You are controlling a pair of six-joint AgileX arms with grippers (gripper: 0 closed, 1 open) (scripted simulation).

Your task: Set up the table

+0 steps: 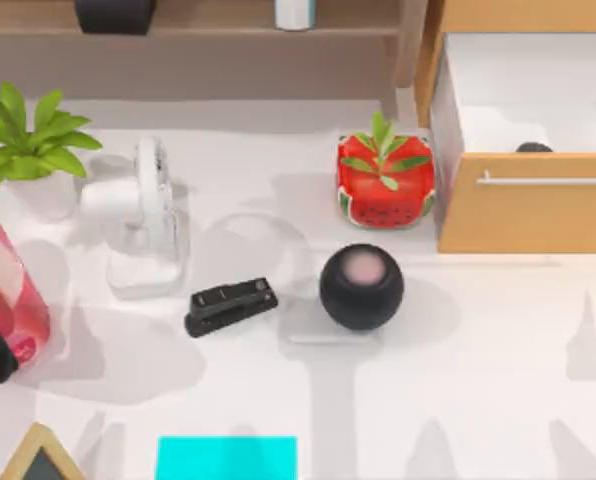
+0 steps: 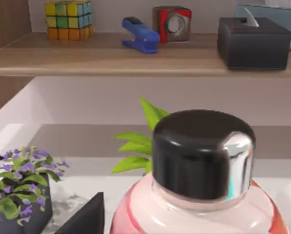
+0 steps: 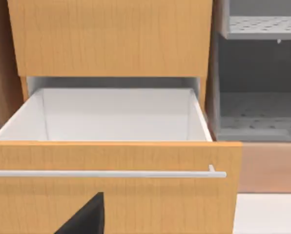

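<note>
Peeking out past the left claw (image 2: pixel 82 217), you get a dark wedge of it low in its wrist view, and honestly I can't tell if it's open or shut, or whether it has hold of anything. Right in front of it is a pinkish-red bottle (image 2: pixel 199 195) with a glossy black cap (image 2: pixel 202 153). From above, that bottle sits at the far left edge of the bench (image 1: pixel 478 380).

Same deal with the right claw (image 3: pixel 82 217): a dark bit of it shows, and I can't tell its state. It faces the pulled-out drawer (image 3: pixel 111 185) of the light-wood cabinet (image 3: pixel 111 39), over at the bench's right side.

The bench itself is the big white top running across the whole top view. Near the middle are a black stapler (image 1: pixel 230 305) and, just to its right, a round black speaker (image 1: pixel 361 287). A watermelon-patterned plant pot (image 1: pixel 385 180) stands behind the speaker, beside the drawer. Further left are a white fan (image 1: pixel 150 215) and a leafy plant in a white pot (image 1: pixel 23 150).

A wooden shelf (image 2: pixel 135 56) at the back holds a colour cube (image 2: pixel 68 19), a blue stapler (image 2: pixel 140 34) and a black tissue box (image 2: pixel 253 43).
</note>
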